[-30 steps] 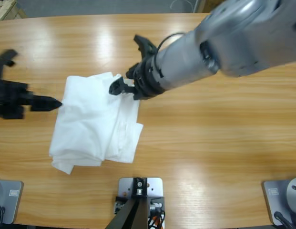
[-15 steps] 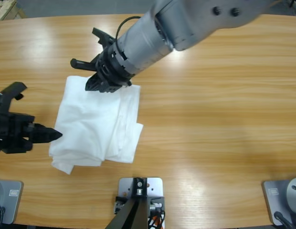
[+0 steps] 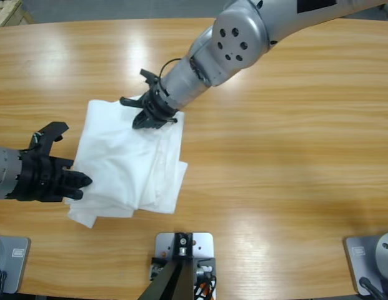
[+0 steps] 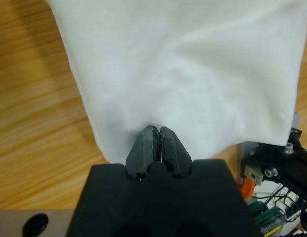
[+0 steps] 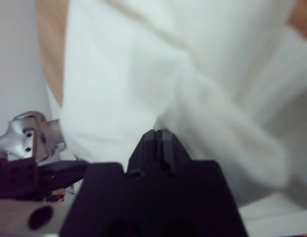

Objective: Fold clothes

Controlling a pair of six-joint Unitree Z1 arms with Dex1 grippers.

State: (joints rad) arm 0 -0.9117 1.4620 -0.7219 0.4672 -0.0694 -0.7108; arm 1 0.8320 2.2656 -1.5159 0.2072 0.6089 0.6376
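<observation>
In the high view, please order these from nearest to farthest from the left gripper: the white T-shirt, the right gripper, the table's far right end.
1. White T-shirt: at the left gripper tips.
2. Right gripper: at the shirt's upper edge.
3. Table far right end: across the wood.

The T-shirt (image 3: 128,165) was soft white cloth, matt, creased and lying in folds. The table (image 3: 287,169) was varnished wood, smooth, with a light sheen over visible grain. Both grippers appeared matt black plastic. One arm's (image 3: 240,34) casing was satin silver-grey metal.
</observation>
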